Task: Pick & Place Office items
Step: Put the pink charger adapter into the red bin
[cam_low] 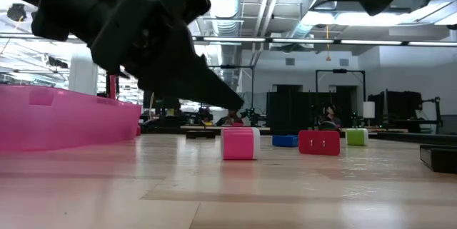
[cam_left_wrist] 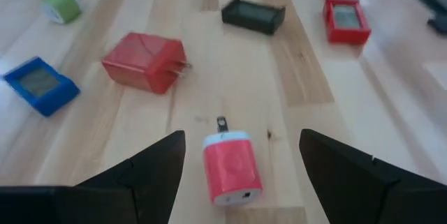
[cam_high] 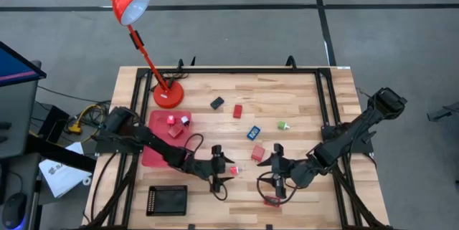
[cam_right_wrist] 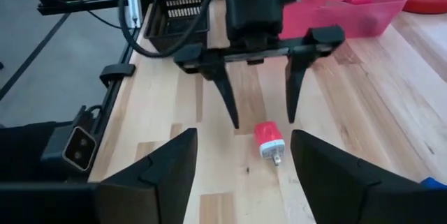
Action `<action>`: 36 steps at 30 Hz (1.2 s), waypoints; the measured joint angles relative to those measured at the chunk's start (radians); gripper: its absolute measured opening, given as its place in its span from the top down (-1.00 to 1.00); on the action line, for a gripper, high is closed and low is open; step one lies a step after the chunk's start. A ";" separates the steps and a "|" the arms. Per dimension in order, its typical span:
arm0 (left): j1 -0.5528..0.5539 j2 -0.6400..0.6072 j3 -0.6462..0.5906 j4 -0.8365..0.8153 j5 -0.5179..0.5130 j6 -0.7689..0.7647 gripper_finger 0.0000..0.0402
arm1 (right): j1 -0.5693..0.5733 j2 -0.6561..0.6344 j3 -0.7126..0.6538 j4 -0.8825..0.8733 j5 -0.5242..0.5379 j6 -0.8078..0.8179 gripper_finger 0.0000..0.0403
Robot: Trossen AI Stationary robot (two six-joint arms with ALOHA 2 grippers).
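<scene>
Straddling the target from above, the left gripper [cam_high: 222, 168] hangs over a small pink-red charger plug [cam_high: 232, 169] lying on the wooden table [cam_high: 301, 108], near its front-centre. Both fingers are spread wide with nothing between them; the left wrist view shows the plug [cam_left_wrist: 230, 167] centred in the gap, apart from either finger.

Long axis: the plug lies flat, its single visible prong pointing away from the left wrist and toward the right arm. That axis runs roughly along the gripper's line of sight, so the fingers flank the plug's long sides. A closing stroke would therefore bear on the two broad faces, which looks like the favourable grip.

The right wrist view confirms the layout: the left gripper [cam_right_wrist: 260, 116] shows its two fingers pointing down just behind the plug [cam_right_wrist: 268, 140], tips above the table surface.

Arm proximity: the left gripper is nearer, practically over the item. The right gripper [cam_high: 275, 172], also spread and empty, waits close by on the opposite side, facing the plug.

Behind the left arm sits the pink tray [cam_high: 154, 151], the probable destination, already holding a few small pieces.
</scene>
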 joint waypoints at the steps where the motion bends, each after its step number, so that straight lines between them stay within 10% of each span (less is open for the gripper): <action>1: 0.002 0.009 0.005 -0.005 0.004 0.011 -0.38 | 0.005 0.000 0.000 0.000 0.004 0.000 -0.11; 17: 0.061 0.076 0.032 -0.047 0.037 -0.130 -0.35 | 0.034 0.000 0.000 -0.003 0.013 0.023 -0.11; 36: 0.062 0.062 0.031 0.022 0.068 -0.093 0.38 | 0.046 0.000 0.000 -0.015 0.020 0.051 -0.11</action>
